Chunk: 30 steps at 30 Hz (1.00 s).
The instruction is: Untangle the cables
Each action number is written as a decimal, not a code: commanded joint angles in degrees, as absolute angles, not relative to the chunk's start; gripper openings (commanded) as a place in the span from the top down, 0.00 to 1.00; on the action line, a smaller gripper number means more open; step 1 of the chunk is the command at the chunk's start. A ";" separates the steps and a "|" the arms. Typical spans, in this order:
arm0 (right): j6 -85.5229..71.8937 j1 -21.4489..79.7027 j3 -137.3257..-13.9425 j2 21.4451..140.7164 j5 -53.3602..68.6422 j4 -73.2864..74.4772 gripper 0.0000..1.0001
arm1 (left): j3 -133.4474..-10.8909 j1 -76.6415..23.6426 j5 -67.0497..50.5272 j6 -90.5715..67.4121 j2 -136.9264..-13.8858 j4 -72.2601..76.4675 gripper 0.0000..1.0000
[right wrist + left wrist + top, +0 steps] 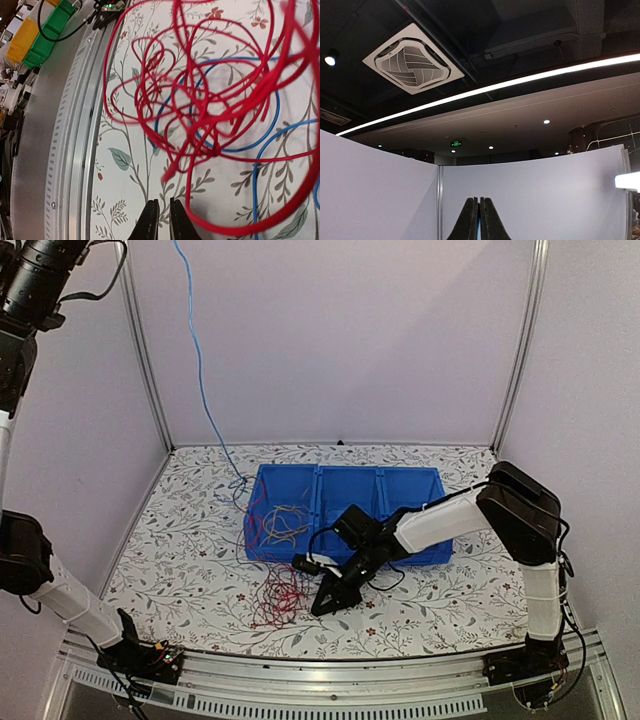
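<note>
Cables [280, 597]: red knot just in front of blue bin [420, 472], right gripper [325, 602] at it. Left wrist: left gripper [480, 201] pressed together, facing ceiling. Right wrist: jaws a narrow gap apart, nothing between. Risk: it closes on air, or cinches blue strand [272, 115] threaded through red.

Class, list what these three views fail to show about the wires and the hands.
- Right hand: whether it pinches a thin red wire; right wrist view's bottom edge cuts its fingers, top view too small.
- Thin blue wires: ends run off the right wrist view's edges.
- Thin tan wires in the blue plastic bin: too fine from above to count.
</note>
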State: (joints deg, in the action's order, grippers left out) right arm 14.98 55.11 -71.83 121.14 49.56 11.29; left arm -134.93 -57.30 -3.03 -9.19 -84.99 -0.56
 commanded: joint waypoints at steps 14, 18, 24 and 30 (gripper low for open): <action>29.45 55.28 -68.23 92.60 38.07 21.44 0.48 | -92.49 -57.94 -3.04 -16.46 -69.55 6.44 1.00; 28.11 55.28 -70.95 92.07 36.12 20.49 0.43 | -88.75 -57.98 -5.30 -18.64 -69.78 7.36 1.00; 27.64 55.28 -72.17 93.97 36.01 18.06 0.39 | -88.90 -58.03 -7.92 -20.76 -71.10 7.67 1.00; 27.34 55.34 -73.24 96.63 41.20 17.25 0.32 | -90.36 -58.16 -9.40 -21.71 -71.63 7.65 1.00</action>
